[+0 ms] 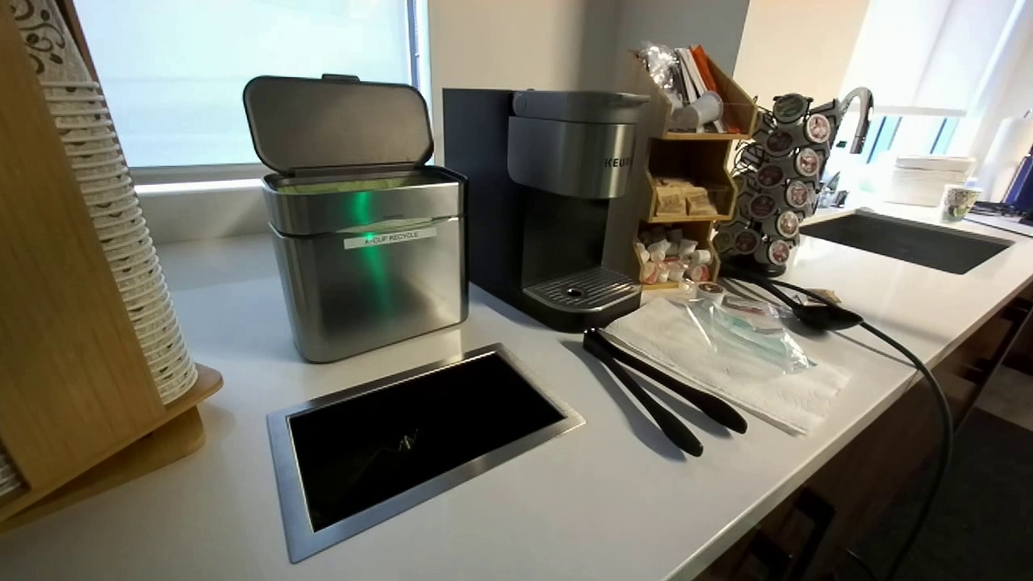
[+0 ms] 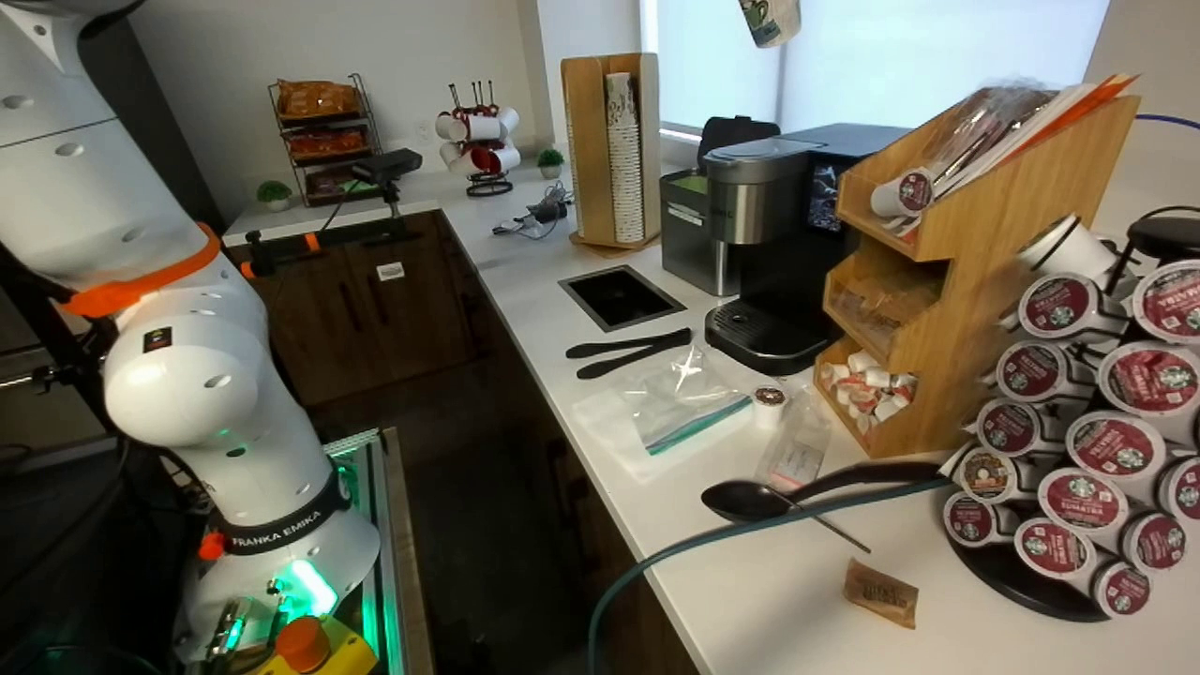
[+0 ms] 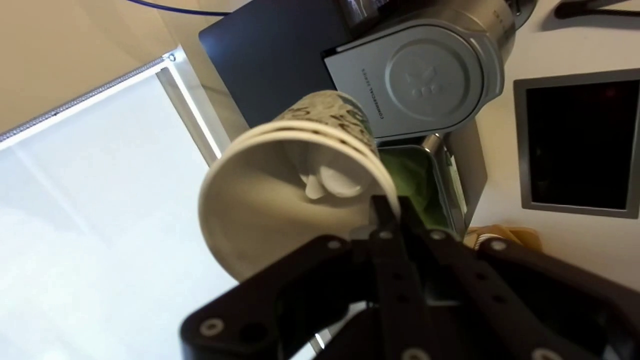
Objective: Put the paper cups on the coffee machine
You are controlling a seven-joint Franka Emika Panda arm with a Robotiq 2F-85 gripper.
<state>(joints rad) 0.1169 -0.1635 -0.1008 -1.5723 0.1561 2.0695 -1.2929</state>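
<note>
Claw point(image 3: 393, 202) pinching the paper cups point(image 3: 282, 207) by one side of the rim; two rims show, nested, mouths facing the wrist view. Deep inside, something whitish and rounded point(image 3: 337, 181), too blurred to name. In an exterior view the cups hang tilted, narrow end lowermost, higher than the coffee machine point(image 1: 569, 157) and apart from it, window point(image 2: 862, 75) showing in the gap. One machine, standing on the desk point(image 1: 549, 516), drip base point(image 1: 581, 290) toward the desk's front edge. Just beside the machine, one steel box point(image 1: 379, 303): lid point(image 1: 339, 121) raised, green liner point(image 3: 410, 175) inside. Farther from the machine on that side, one wooden holder point(image 2: 586, 150) with a cup stack point(image 1: 121, 218), rims too many to count surely. On the machine's opposite side, one wooden rack point(image 2: 1041, 178), three tiers: papers point(image 1: 712, 79) and one white pod point(image 2: 914, 190) on top; tan packets point(image 1: 671, 200) in the middle; small tubs point(image 1: 674, 257) heaped below, past counting. Ahead of the machine, toward the box's side, one steel-framed opening point(image 1: 292, 484), interior too dark to read; white desk runs from its frame to the front edge. Near the machine's base, one pair of tongs point(image 1: 718, 410), arms spread toward that edge; next to them, one zip bag point(image 2: 680, 403) on paper towel point(image 1: 795, 399).
</note>
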